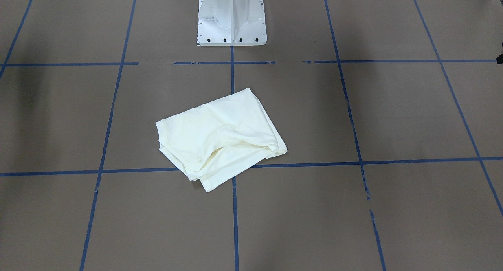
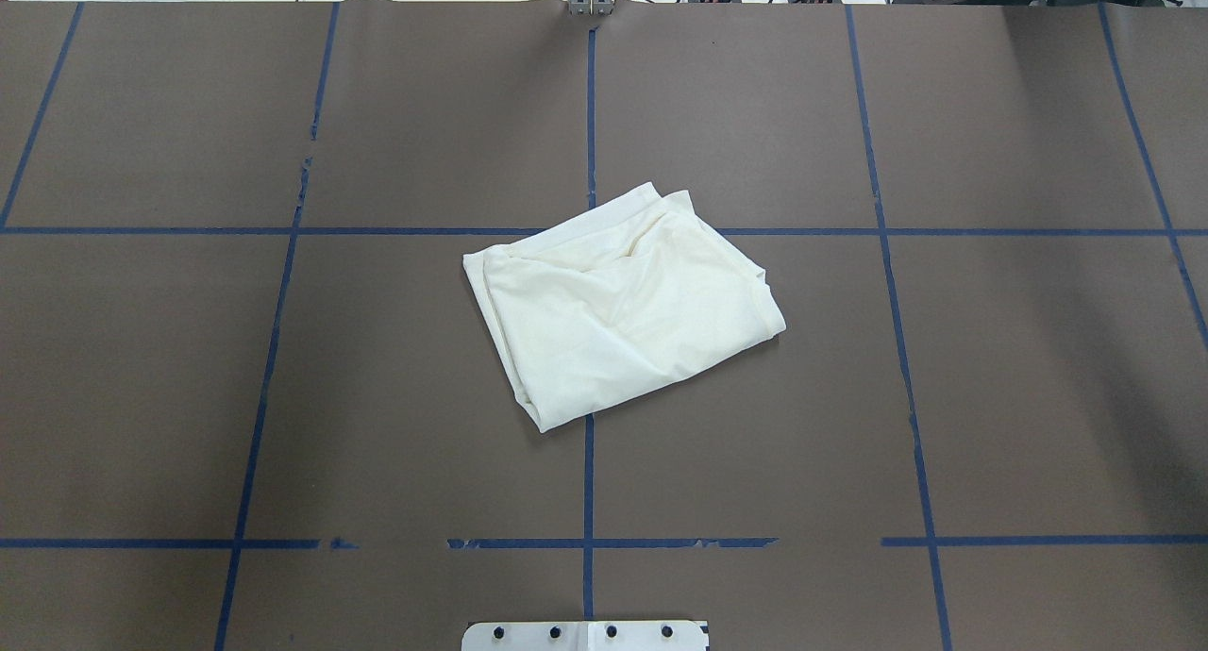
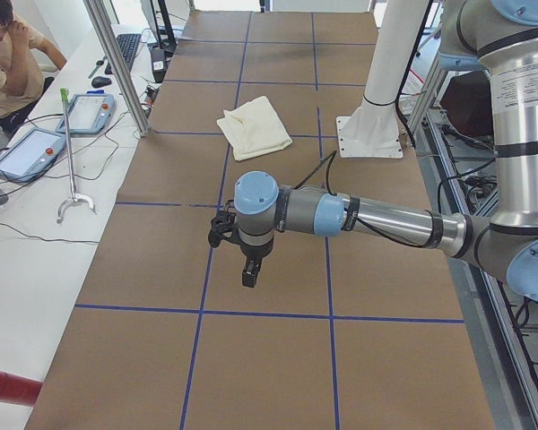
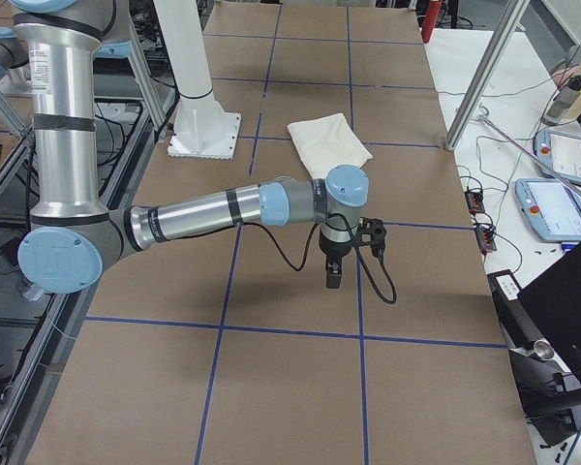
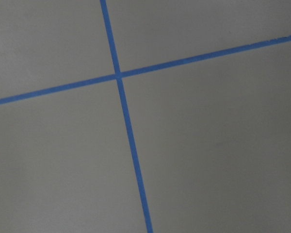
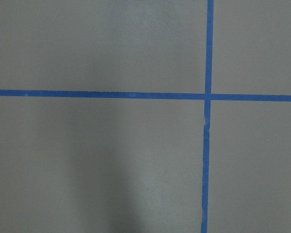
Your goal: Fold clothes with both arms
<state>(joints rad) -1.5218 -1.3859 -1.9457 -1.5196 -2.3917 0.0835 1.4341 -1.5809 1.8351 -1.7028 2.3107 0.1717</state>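
Well, the cream T-shirt [image 2: 623, 307] lies in a compact, roughly rectangular bundle at the middle of the worktop [image 2: 283, 396], askew to the blue tape grid [image 2: 588, 481] and over one of its crossings, in front of the white pedestal base [image 1: 232, 19]. No print shows, only plain fabric. I judge the folding largely done, though the edge farthest from the robot gapes a little, with loose layers.

I'd expect it to be light, limp and stretchy: it will sag from any single hold, and the layers may slide over each other. If I tidy it, I'd take two corners of one edge together, one per arm, pinching through every layer at the hemmed border, not the smooth middle.

Both arms are well apart from the garment. The left arm [image 3: 377, 219] hangs its pincer [image 3: 249, 273] above bare worktop, and so does the right arm [image 4: 203, 215] with its pincer [image 4: 333, 276]. Only the side views show them, and the wrist cameras show only tape and worktop, so I cannot tell whether either is released or clenched.
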